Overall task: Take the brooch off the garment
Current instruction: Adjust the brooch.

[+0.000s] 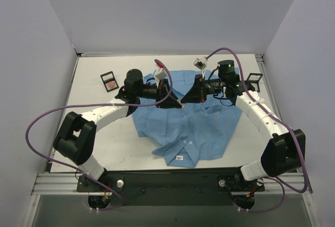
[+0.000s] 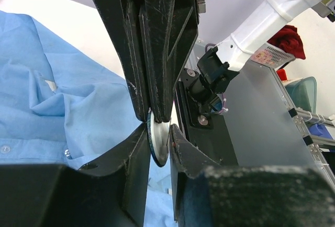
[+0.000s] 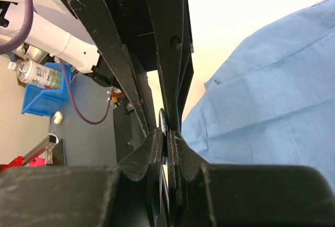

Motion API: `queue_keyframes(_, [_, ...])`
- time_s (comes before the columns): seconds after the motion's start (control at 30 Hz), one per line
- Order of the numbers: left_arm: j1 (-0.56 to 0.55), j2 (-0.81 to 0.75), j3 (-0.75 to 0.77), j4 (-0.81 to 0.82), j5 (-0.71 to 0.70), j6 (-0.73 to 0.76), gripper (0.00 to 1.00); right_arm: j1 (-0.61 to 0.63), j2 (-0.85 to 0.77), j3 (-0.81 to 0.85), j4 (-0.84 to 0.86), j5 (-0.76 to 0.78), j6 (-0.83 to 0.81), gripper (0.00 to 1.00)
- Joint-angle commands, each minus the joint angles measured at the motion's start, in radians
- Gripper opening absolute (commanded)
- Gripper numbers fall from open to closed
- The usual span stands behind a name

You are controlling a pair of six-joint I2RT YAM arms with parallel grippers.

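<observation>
The light blue shirt (image 1: 193,127) lies spread on the table, collar toward the near edge. My two grippers meet tip to tip above its middle. The brooch (image 2: 158,146), a small disc with a dark-blue rim and a pale face, stands edge-on between them. My left gripper (image 2: 159,133) is shut on its lower part, and the right gripper's fingers clamp its upper edge from the side. In the right wrist view my right gripper (image 3: 166,135) is shut on the thin disc (image 3: 163,120), with the shirt (image 3: 261,96) beside it. No cloth shows between the jaws.
A black rectangular frame (image 1: 109,81) lies at the far left of the table and another (image 1: 254,80) at the far right. Grey walls close in the table on three sides. Purple cables loop out from both arms.
</observation>
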Motion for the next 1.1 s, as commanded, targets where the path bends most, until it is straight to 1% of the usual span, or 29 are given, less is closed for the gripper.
queue_keyframes(0.0, [0.002,-0.012,0.001,0.07,0.013,-0.02,0.29,-0.011,-0.029,-0.006,0.044,-0.031,0.007,0.0])
queue_keyframes(0.2, [0.002,-0.005,0.006,0.074,0.02,-0.027,0.27,-0.011,-0.033,-0.009,0.048,-0.031,0.005,0.0])
queue_keyframes(0.4, [0.001,0.009,0.003,0.107,0.049,-0.055,0.23,-0.009,-0.044,-0.011,0.046,-0.011,-0.01,0.0])
queue_keyframes(0.57, [-0.008,0.018,0.013,0.084,0.065,-0.041,0.12,-0.002,-0.058,-0.008,0.029,0.011,-0.038,0.0])
queue_keyframes(0.73, [-0.022,0.021,0.033,0.016,0.08,0.008,0.08,0.015,-0.067,-0.002,-0.006,0.043,-0.085,0.0])
queue_keyframes(0.83, [-0.028,0.018,0.041,-0.027,0.082,0.034,0.0,0.023,-0.07,0.003,-0.017,0.067,-0.085,0.0])
queue_keyframes(1.07, [-0.028,0.015,0.036,-0.038,0.075,0.045,0.0,0.021,-0.062,0.011,-0.008,0.086,-0.067,0.0])
